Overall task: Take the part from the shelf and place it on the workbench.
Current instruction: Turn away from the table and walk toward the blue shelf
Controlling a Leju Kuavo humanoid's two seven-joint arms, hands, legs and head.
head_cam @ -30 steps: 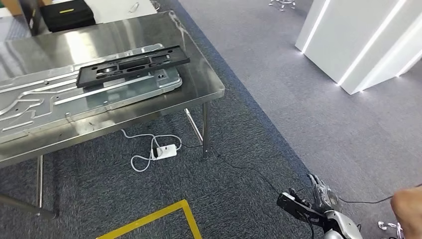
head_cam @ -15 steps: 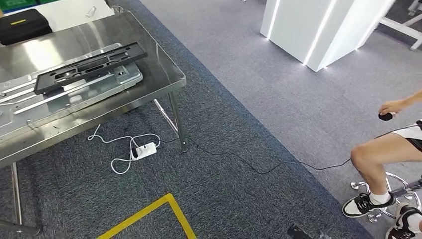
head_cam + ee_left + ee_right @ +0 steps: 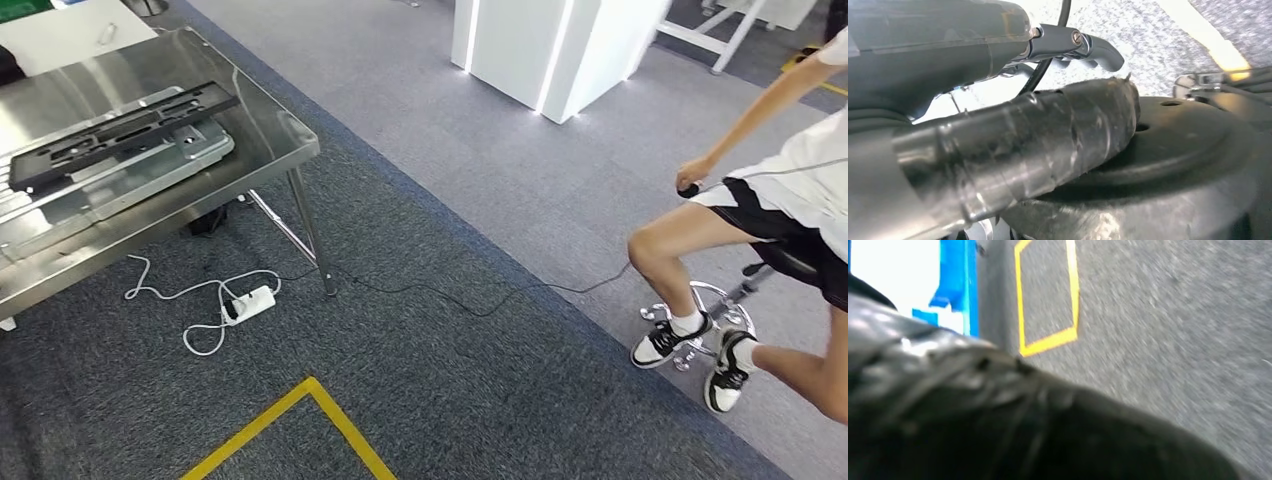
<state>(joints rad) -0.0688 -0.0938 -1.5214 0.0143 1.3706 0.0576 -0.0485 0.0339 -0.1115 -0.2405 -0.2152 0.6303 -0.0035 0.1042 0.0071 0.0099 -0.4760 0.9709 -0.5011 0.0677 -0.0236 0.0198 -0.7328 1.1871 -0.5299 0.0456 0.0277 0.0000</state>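
The left hand (image 3: 1013, 145) shows up close in its wrist view as a taped grey thumb and a metal finger above it; whether it holds anything cannot be told. The right hand (image 3: 998, 425) is a dark blur, its grasp unreadable. The black part (image 3: 120, 135) lies on a silver panel (image 3: 130, 180) on the steel desk (image 3: 270, 140). No writing is legible.

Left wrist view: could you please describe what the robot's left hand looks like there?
The left hand has a smooth grey cover, a thick grey thumb wrapped in glossy, wrinkled tape, a polished silver metal link with a slotted screw, and a thin black cable behind it.
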